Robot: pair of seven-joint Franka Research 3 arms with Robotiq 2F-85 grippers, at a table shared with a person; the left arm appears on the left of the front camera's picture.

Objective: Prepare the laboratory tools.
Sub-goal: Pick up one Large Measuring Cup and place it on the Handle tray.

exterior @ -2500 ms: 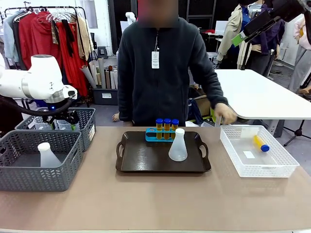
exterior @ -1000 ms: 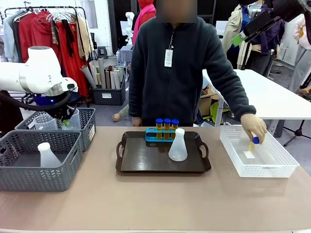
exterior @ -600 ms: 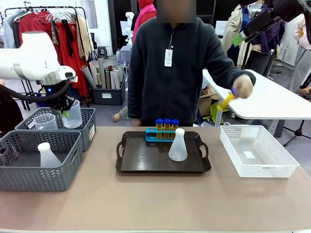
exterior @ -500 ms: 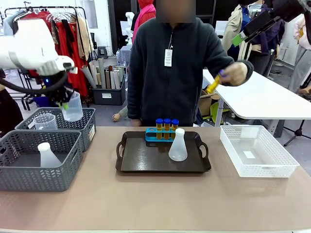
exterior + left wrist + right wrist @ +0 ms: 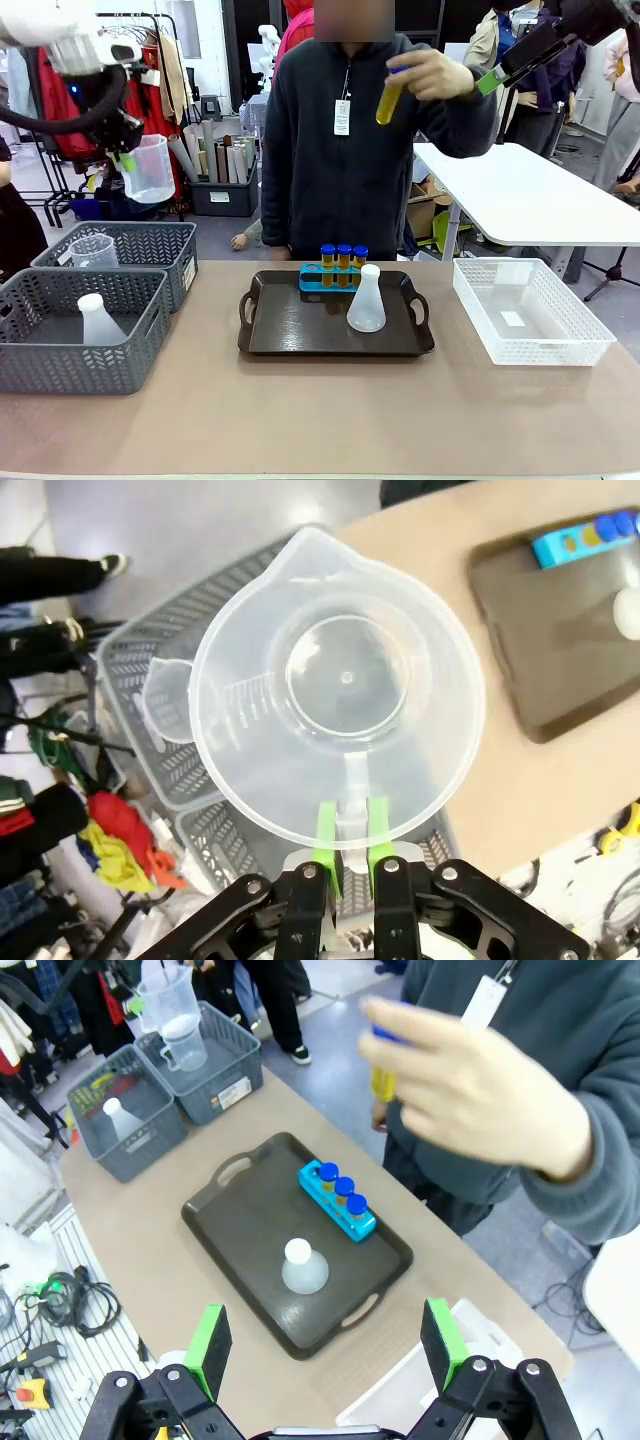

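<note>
My left gripper (image 5: 347, 845) is shut on the handle of a clear graduated beaker (image 5: 340, 680), held high above the far grey basket (image 5: 175, 245) at the table's left. The same beaker (image 5: 148, 168) hangs upright in the front view. A dark tray (image 5: 300, 330) holds a blue rack (image 5: 343, 272) with three amber blue-capped test tubes, and a white conical flask (image 5: 366, 300) stands in front of it. The person's hand (image 5: 435, 75) holds another amber test tube (image 5: 388, 98) at chest height. My right gripper (image 5: 325, 1338) hovers open, high on the white basket's side.
The near grey basket (image 5: 60, 350) holds a second white flask (image 5: 98, 320). Another clear beaker (image 5: 95, 250) sits in the far grey basket. At the right stands a white mesh basket (image 5: 530, 315). The person stands close behind the tray.
My left arm has lifted the beaker out of the far grey basket and well above it. The person took a test tube from the white basket and raised it to chest height.
</note>
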